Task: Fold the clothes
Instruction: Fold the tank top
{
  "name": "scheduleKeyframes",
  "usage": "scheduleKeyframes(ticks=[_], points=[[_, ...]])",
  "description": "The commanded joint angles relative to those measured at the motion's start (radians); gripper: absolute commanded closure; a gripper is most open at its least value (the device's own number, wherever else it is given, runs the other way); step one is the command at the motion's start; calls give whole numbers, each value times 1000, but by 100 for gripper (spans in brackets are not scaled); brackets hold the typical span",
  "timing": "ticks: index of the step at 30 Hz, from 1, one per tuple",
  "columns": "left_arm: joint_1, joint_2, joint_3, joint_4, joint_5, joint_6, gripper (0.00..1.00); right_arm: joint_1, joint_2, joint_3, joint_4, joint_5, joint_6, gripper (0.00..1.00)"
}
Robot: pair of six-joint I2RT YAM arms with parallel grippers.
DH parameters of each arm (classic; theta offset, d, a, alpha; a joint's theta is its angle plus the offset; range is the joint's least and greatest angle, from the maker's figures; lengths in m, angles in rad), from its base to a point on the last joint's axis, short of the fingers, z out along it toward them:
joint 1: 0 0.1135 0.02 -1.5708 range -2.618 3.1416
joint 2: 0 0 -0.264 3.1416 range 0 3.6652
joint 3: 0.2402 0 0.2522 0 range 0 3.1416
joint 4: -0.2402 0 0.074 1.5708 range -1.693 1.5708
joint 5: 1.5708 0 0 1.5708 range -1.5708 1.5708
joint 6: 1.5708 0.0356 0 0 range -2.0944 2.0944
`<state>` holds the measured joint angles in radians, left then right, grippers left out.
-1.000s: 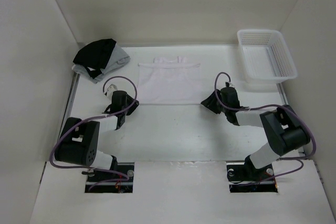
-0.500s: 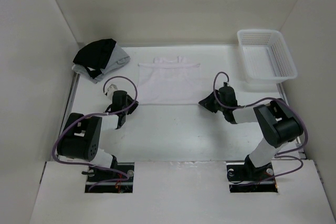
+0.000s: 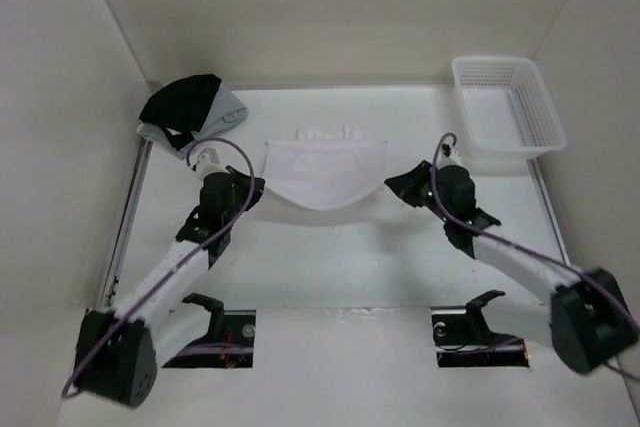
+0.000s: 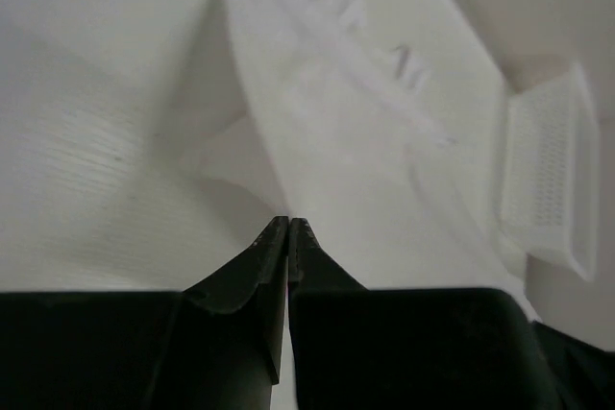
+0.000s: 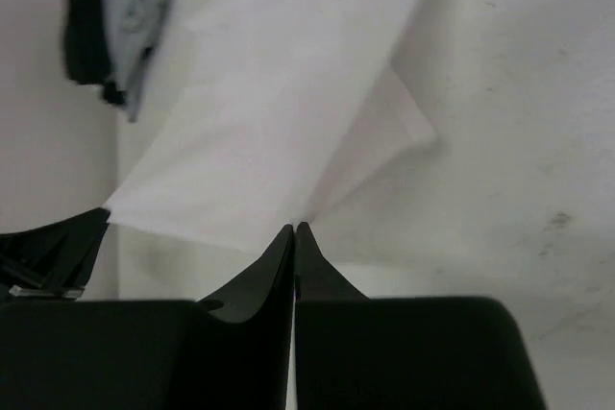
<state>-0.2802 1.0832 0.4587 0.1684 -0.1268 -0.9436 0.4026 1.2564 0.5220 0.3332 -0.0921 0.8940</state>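
The white T-shirt (image 3: 325, 169) is held up by its two near corners, its near edge sagging between them and its collar end lying on the table (image 3: 330, 257) at the back centre. The left gripper (image 4: 289, 226) has its jaws clenched on the left corner, the right gripper (image 5: 294, 229) on the right corner. A black and grey garment bundle (image 3: 190, 107) is seen back left, a white basket (image 3: 500, 107) back right.

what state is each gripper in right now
left gripper: closed, holding the near left corner of the white T-shirt
right gripper: closed, holding the shirt's near right corner
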Motion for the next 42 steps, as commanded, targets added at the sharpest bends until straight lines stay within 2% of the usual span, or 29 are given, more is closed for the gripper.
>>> scheduleKeyframes(ticks=[1, 2, 6, 10, 13, 15, 18, 21, 25, 29, 32, 34, 36, 42], points=[[-82, -285, 107, -264, -65, 51, 100, 76, -318, 19, -236, 127, -113, 98], [-114, -355, 142, -341, -100, 61, 100, 115, -442, 44, -358, 179, -137, 98], [-257, -555, 260, -573, -252, 59, 100, 233, -701, 177, -665, 302, -176, 98], [-403, -612, 342, -661, -352, 26, 100, 346, -759, 315, -819, 385, -199, 97], [-478, -588, 371, -653, -436, 43, 100, 377, -727, 351, -812, 400, -222, 97], [-491, -536, 376, -620, -477, 89, 100, 335, -668, 352, -763, 364, -242, 97], [-402, -387, 374, -515, -446, 173, 98, 201, -524, 331, -628, 231, -251, 97], [-232, -193, 371, -381, -276, 203, 98, 56, -317, 323, -456, 65, -227, 97], [-35, 89, 391, -200, -122, 195, 98, -66, 21, 412, -286, -50, -208, 97], [45, 381, 538, -129, -88, 183, 98, -149, 346, 636, -260, -116, -205, 97], [60, 518, 655, -136, -77, 190, 98, -178, 445, 743, -279, -144, -193, 98], [60, 526, 661, -136, -66, 189, 98, -181, 425, 741, -284, -143, -196, 98], [46, 477, 602, -118, -76, 192, 98, -181, 373, 681, -283, -141, -196, 97], [-6, 221, 264, -9, -103, 149, 98, -189, 184, 364, -195, -127, -150, 98]])
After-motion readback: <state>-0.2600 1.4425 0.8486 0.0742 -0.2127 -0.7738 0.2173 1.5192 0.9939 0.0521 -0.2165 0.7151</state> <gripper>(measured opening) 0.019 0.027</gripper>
